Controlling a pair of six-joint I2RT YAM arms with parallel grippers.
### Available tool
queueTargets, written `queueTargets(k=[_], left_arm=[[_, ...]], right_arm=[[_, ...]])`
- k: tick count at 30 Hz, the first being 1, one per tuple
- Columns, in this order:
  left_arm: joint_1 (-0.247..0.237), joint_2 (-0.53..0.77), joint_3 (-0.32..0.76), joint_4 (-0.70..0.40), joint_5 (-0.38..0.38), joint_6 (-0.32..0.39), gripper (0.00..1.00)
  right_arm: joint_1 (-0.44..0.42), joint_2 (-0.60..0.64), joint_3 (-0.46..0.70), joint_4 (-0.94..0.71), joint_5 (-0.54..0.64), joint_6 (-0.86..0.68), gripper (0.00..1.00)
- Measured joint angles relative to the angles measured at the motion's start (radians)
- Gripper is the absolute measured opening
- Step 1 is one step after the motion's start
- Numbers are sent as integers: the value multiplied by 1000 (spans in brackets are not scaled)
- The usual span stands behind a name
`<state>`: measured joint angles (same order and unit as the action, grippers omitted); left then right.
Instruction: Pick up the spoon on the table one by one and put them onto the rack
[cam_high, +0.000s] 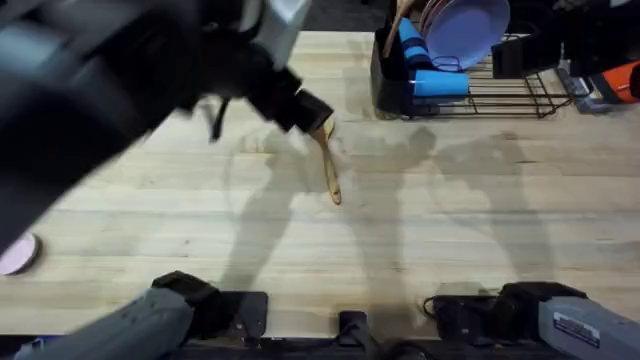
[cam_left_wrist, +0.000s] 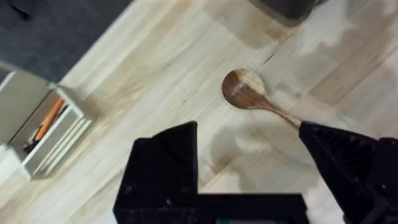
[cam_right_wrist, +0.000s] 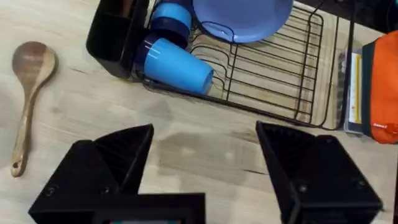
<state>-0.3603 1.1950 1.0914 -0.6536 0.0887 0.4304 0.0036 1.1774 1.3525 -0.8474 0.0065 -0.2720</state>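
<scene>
One brown wooden spoon (cam_high: 330, 165) lies on the table (cam_high: 450, 220), bowl toward the far side, left of the rack (cam_high: 500, 95). My left gripper (cam_high: 312, 112) hangs over the spoon's bowl end. In the left wrist view the spoon (cam_left_wrist: 245, 92) runs from between the fingers to the right fingertip (cam_left_wrist: 323, 140), and the left gripper (cam_left_wrist: 249, 168) is open. The right gripper (cam_right_wrist: 205, 168) is open and holds nothing, with the spoon (cam_right_wrist: 28, 68) and rack (cam_right_wrist: 273, 81) ahead of it. A wooden handle (cam_high: 400, 15) sticks out of the black caddy (cam_high: 390, 75).
The rack holds blue cups (cam_high: 435, 80) and a purple plate (cam_high: 465, 25). An orange object (cam_high: 622, 80) lies right of the rack. A small box (cam_left_wrist: 43, 124) holding an orange item stands off to one side. A pink disc (cam_high: 18, 255) sits near the left edge.
</scene>
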Motion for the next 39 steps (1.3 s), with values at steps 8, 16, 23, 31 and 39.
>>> queueTargets(k=[8,16,23,31,39], left_arm=[[0,-292,-123,-124,-27,-160,992],[0,-266,-141,-280,-32,-443,993],[0,-239,-141,-282,-32,-800,994],[0,-226,-141,-280,-31,-886,993],[0,-161,-141,-252,-31,-962,993]], right_arm=[[0,0,0,-2,0,-2,994],[0,0,0,-25,0,-2,994],[0,0,0,-76,0,-3,994],[0,0,0,-76,0,-6,994],[0,0,0,-76,-1,-6,994]])
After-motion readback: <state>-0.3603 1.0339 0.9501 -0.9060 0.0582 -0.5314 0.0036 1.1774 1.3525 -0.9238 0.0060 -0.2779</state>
